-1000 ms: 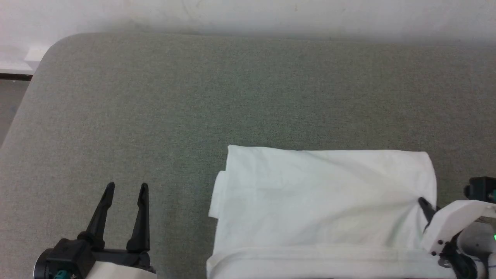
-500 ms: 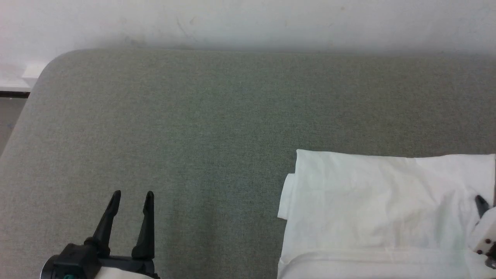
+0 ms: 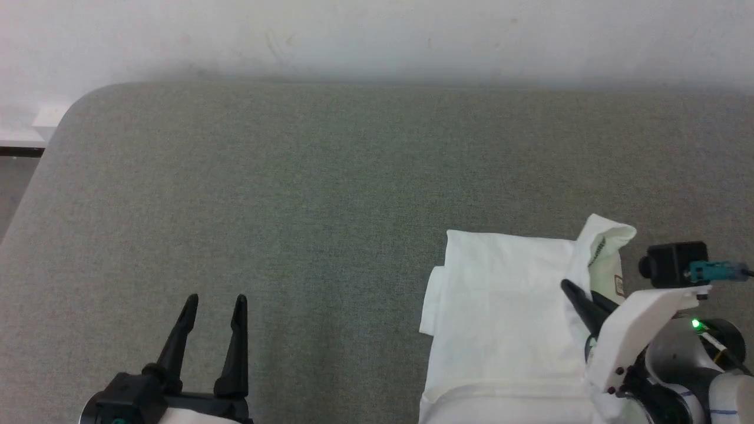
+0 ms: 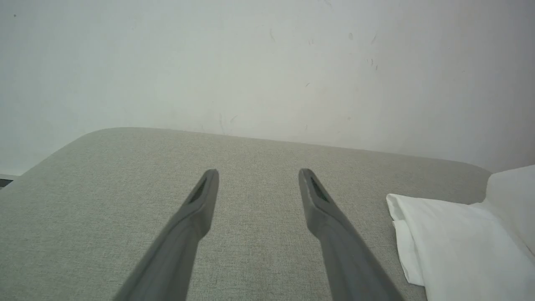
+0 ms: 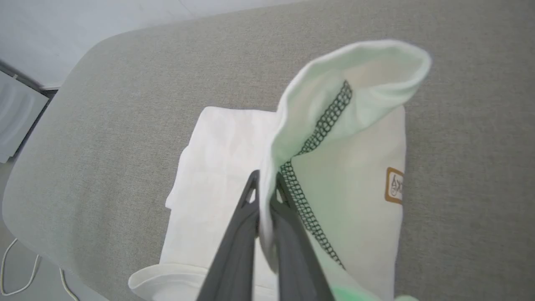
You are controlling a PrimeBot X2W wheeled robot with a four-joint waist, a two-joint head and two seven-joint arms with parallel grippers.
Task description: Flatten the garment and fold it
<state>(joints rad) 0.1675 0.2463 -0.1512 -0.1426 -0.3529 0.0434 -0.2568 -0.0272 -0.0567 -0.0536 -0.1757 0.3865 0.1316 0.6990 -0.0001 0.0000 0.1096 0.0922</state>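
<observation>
You are looking at a broad grey-green surface (image 3: 294, 176) covered in woven cloth, with a rounded far-left corner and its far edge meeting a pale wall (image 3: 377, 35). Whether it is a padded table or a bed is hard to tell from these views. On it, toward the robot's right and near the front edge, lies the garment (image 3: 500, 318), white and folded into a roughly rectangular stack. Its left side shows layered edges, one layer jutting slightly past the others. A rolled fold runs along its near side. Its right edge stands raised off the cloth, turned over so that dark zigzag stitching (image 5: 309, 146) and a small brown label (image 5: 395, 186) show.
</observation>
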